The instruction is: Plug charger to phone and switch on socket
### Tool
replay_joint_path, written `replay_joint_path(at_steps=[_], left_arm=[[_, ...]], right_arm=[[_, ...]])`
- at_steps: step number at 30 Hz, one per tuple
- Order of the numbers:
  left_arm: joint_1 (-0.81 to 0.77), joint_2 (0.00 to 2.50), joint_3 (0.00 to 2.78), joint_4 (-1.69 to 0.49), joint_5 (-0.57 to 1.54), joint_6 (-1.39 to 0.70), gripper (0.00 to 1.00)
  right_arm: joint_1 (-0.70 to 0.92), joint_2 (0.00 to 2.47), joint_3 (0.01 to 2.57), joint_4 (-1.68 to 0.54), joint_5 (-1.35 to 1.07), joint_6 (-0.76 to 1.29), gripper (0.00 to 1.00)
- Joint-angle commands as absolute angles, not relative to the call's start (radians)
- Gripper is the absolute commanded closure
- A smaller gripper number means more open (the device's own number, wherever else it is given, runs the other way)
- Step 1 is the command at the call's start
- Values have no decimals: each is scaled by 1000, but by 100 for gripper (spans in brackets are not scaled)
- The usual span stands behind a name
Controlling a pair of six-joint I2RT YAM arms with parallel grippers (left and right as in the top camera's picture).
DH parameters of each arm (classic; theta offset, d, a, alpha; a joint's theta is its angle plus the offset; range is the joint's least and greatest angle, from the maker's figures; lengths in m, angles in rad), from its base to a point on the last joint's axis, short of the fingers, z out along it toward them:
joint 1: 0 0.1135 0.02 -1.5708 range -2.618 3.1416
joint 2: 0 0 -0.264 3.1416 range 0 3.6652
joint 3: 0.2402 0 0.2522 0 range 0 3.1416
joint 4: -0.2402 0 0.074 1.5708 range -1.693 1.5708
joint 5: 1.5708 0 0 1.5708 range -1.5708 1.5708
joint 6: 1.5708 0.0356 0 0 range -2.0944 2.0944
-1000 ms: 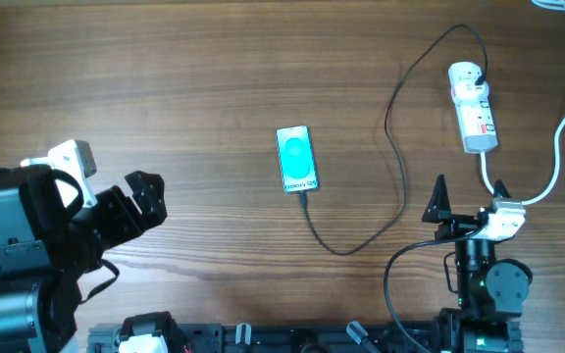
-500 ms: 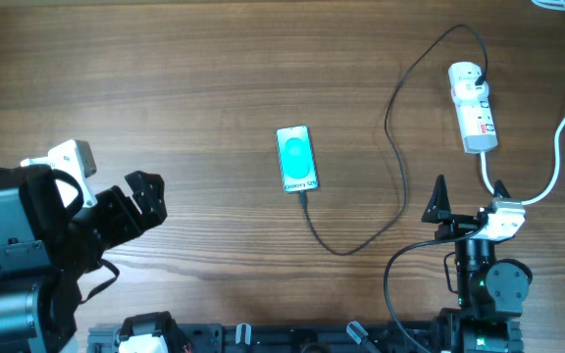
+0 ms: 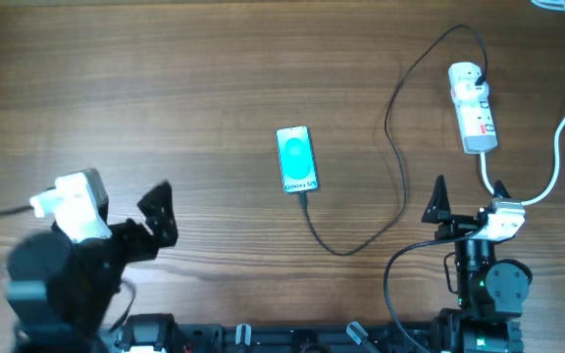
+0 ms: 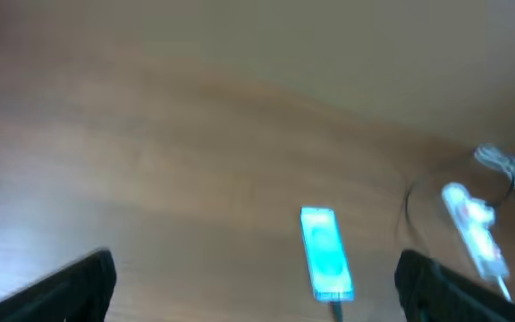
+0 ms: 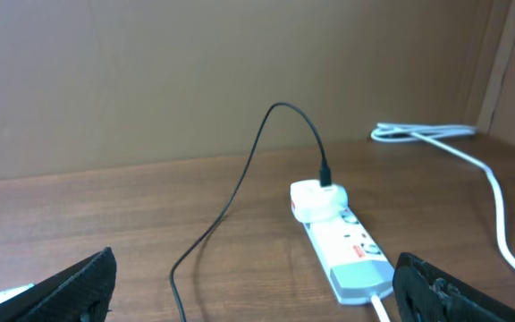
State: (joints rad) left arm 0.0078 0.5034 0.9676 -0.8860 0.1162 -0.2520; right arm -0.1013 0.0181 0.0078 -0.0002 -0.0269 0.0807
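The phone [image 3: 296,159] lies flat mid-table with its teal screen lit; it also shows blurred in the left wrist view [image 4: 326,252]. The thin black charger cable [image 3: 397,167] meets the phone's bottom edge, loops right and runs up to a white plug on the socket [image 3: 472,116]. The socket shows in the right wrist view [image 5: 347,255] with the plug [image 5: 318,200] at its far end. My left gripper [image 3: 157,214] is open and empty, well left of the phone. My right gripper [image 3: 467,199] is open and empty, just below the socket.
A thick white cord [image 3: 557,147] trails from the socket's near end, past my right gripper, off to the top right; it also shows in the right wrist view [image 5: 472,165]. A black rail [image 3: 282,338] runs along the table's front edge.
My left gripper has turned nearly in place, blurred with motion; it stays open. The right arm, phone, cable and socket have not moved.
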Motion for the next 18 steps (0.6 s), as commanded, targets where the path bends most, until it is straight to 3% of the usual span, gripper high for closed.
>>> replay_joint_path(at_steps=[1, 10, 18], left_arm=[[1, 318, 691, -727, 118, -239, 0], [1, 42, 179, -165, 121, -239, 0], [-13, 3, 77, -89, 102, -157, 0]], right_arm=[[-106, 4, 5, 2, -47, 71, 0], [-106, 4, 5, 2, -47, 71, 0], [-106, 4, 5, 2, -47, 72, 1]])
